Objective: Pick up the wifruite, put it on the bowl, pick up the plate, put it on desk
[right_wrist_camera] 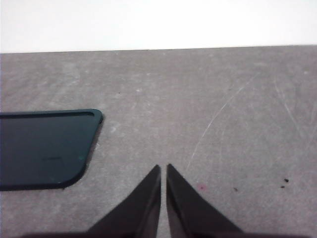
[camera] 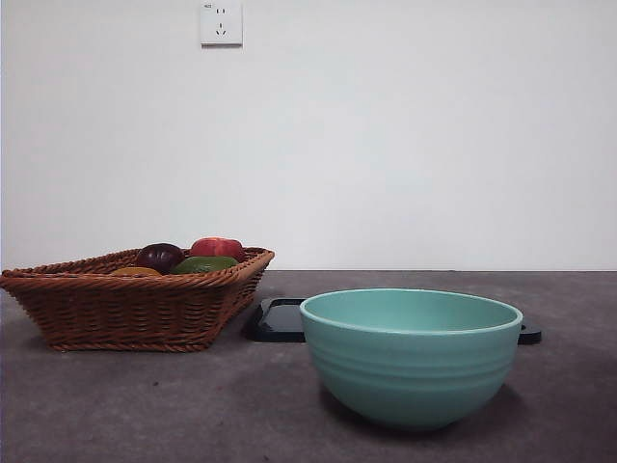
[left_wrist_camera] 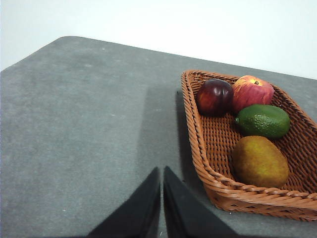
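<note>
The wifruite, a yellow-orange fruit, lies in a woven basket; from the front only its top shows over the basket rim. The mint-green bowl stands near and upright on the desk with nothing visible above its rim. Behind it lies the plate, flat, dark and round-cornered, also in the right wrist view. My left gripper is shut over bare desk beside the basket. My right gripper is shut over bare desk beside the plate. Neither shows in the front view.
The basket also holds a dark purple fruit, a red apple-like fruit and a green lime. A white wall with a socket stands behind the desk.
</note>
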### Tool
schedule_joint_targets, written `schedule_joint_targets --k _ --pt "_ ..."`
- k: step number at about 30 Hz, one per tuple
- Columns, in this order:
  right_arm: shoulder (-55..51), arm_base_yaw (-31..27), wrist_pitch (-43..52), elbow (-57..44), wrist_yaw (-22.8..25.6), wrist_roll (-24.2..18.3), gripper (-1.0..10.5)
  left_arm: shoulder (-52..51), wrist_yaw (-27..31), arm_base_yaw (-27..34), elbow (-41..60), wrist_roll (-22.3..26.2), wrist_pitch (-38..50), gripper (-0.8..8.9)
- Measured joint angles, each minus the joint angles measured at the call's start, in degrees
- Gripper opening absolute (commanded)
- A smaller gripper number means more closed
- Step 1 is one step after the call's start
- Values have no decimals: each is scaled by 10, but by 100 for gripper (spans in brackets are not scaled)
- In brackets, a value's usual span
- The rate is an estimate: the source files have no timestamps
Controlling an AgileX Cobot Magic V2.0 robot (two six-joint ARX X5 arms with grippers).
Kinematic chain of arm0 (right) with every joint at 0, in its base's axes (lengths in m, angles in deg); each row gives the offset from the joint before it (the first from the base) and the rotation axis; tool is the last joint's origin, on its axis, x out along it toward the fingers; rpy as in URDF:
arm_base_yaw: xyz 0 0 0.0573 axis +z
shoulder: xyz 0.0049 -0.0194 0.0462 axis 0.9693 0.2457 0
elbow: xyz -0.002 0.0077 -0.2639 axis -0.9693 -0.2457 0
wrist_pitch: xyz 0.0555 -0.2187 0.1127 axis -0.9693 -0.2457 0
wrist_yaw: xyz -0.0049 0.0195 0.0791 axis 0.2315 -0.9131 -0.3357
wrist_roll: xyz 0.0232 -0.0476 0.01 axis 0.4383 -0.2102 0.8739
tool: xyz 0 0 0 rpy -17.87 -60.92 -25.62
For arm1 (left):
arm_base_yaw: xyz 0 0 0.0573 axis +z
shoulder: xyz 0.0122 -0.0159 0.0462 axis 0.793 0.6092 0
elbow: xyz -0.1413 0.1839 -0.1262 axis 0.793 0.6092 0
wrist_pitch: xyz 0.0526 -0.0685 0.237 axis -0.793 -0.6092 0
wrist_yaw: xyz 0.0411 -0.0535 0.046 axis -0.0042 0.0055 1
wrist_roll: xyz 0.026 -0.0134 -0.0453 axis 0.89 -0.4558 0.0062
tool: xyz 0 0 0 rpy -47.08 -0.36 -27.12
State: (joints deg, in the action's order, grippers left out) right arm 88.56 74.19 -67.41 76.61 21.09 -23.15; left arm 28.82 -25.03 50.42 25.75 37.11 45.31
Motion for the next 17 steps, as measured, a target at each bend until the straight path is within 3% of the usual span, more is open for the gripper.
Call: schedule_joint_targets --k 8,17 --pt "1 16 -28 77 -3 71 10 5 0 -13 -57 -31 -8 9" --pt "39 23 -153 219 -6 134 10 83 -3 -35 -177 -60 -30 9"
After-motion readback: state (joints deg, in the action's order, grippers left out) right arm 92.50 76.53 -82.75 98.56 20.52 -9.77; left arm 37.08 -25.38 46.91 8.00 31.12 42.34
